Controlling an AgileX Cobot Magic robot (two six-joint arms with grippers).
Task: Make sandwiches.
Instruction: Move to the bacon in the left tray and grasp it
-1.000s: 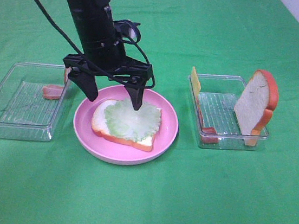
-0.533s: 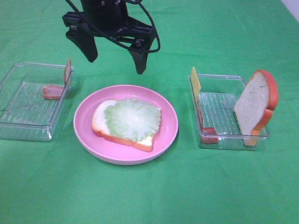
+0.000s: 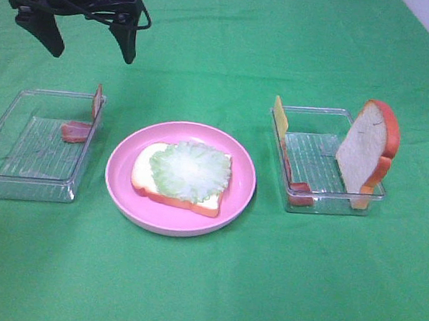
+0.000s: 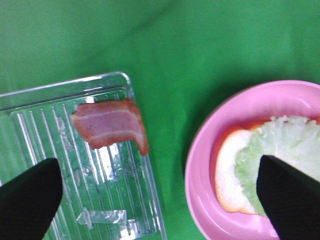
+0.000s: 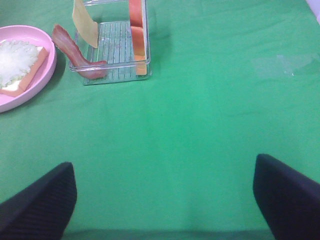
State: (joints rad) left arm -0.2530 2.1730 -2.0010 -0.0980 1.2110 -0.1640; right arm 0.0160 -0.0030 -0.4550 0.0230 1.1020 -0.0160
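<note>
Green cloth covers the table (image 3: 299, 296), and a pink plate (image 3: 242, 181) sits at its middle. On the plate lies a bread slice (image 3: 140, 170) with a lettuce leaf (image 3: 189, 171) spread flat on top, so the sandwich looks about one third built.

At nine o'clock from the plate stands the left tray (image 3: 27, 155). It holds a meat strip (image 3: 75, 131) that is bent, with one end raised against the wall nearest the plate. At three o'clock stands the right tray (image 3: 316, 161), with a cheese slice (image 3: 281, 118), a second meat strip (image 3: 298, 190) and a second bread slice (image 3: 366, 148), all propped on edge.

The left pincer (image 3: 92, 54) hangs high at about ten o'clock from the plate, jaws wide apart and empty. The right pincer (image 5: 165, 197) is also spread, with only bare cloth between its fingers.

The step in hand is probably fetching the meat strip from the left tray. To do it well, the left pincer should come down with its jaws astride the strip's flat part and close across its narrow width, keeping off the clear wall, since a nudged tray would likely slide. The strip should then go straight up before crossing to the plate. It should be laid down gently at the centre of the leaf, because the lettuce seems loose and could shift if dragged.
</note>
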